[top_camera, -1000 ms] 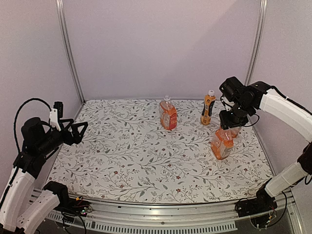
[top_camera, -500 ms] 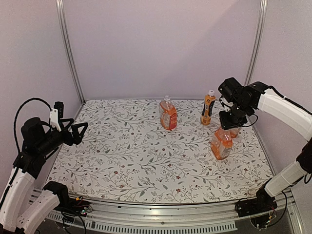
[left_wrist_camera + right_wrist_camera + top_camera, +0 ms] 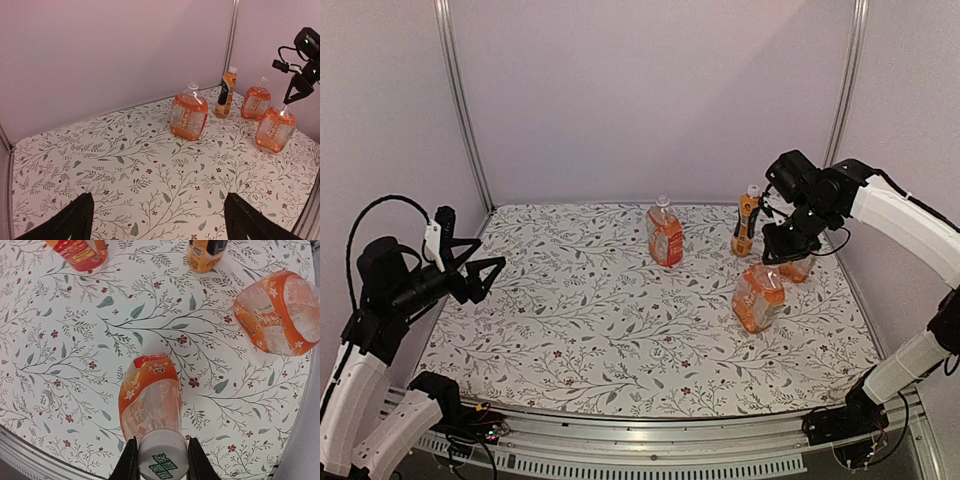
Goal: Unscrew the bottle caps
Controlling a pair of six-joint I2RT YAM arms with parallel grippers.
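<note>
My right gripper [image 3: 776, 254] is shut on the white cap [image 3: 162, 458] of a squat orange bottle [image 3: 757, 298], which hangs tilted under it; in the right wrist view the fingers [image 3: 131, 460] clamp the cap from both sides. A second squat bottle [image 3: 799, 268] stands just behind it, partly hidden. The taller orange-and-black bottle [image 3: 746, 222] with its white cap [image 3: 753, 190] stands at the back. A third squat bottle [image 3: 665, 236] with its cap [image 3: 663, 200] stands at back centre. My left gripper [image 3: 486, 269] is open and empty, far to the left.
The floral table cover [image 3: 600, 320] ends at a metal rail along the near edge. Pale walls and upright posts [image 3: 462, 110] enclose the back and sides. In the left wrist view the bottles [image 3: 189, 117] group at the far right by the wall.
My right gripper has moved left and slightly toward the centre, carrying the held bottle with it, away from the bottle behind. The left arm shifted slightly.
</note>
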